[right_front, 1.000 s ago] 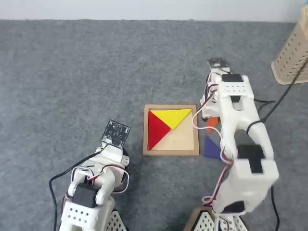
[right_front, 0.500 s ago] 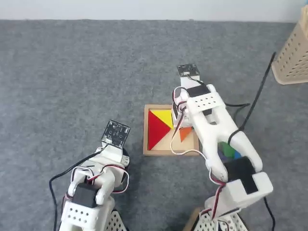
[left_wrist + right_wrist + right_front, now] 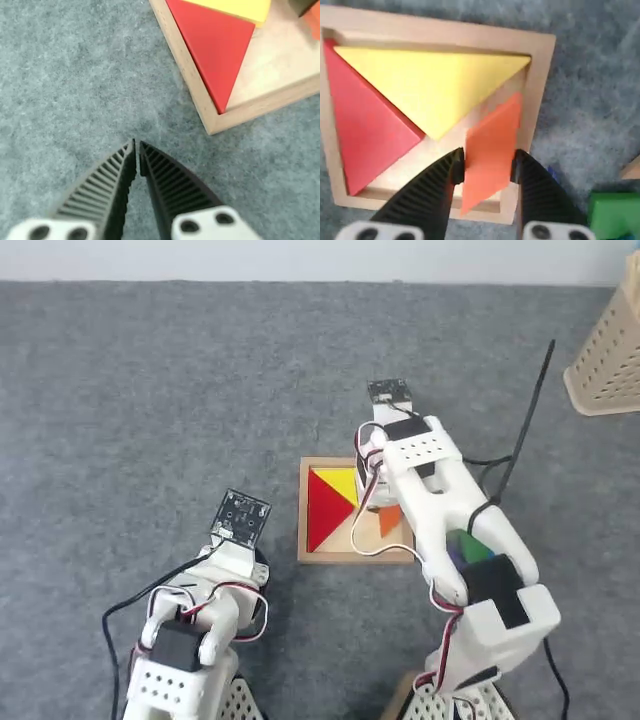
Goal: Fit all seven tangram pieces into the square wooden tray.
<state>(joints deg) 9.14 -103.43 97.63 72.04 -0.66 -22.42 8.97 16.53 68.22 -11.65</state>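
Observation:
The square wooden tray (image 3: 302,510) lies mid-table with a red triangle (image 3: 325,505) and a yellow triangle (image 3: 345,483) seated in it. My right gripper (image 3: 487,157) is shut on an orange parallelogram (image 3: 490,155), held tilted over the tray's bare part beside the yellow triangle (image 3: 430,80) and near the rim (image 3: 542,75). In the high view the orange piece (image 3: 388,520) peeks out beside the right arm. My left gripper (image 3: 136,146) is shut and empty, low over the carpet just off a tray corner (image 3: 212,125). A green piece (image 3: 470,545) lies right of the tray.
A beige perforated container (image 3: 610,350) stands at the far right edge. A blue piece (image 3: 551,173) and the green piece (image 3: 612,212) lie on the grey carpet outside the tray. Cables trail from the right arm. Open carpet spreads left of and behind the tray.
The right arm swung left from the loose pieces beside the tray to over the tray, carrying the orange piece. The left arm has stayed still.

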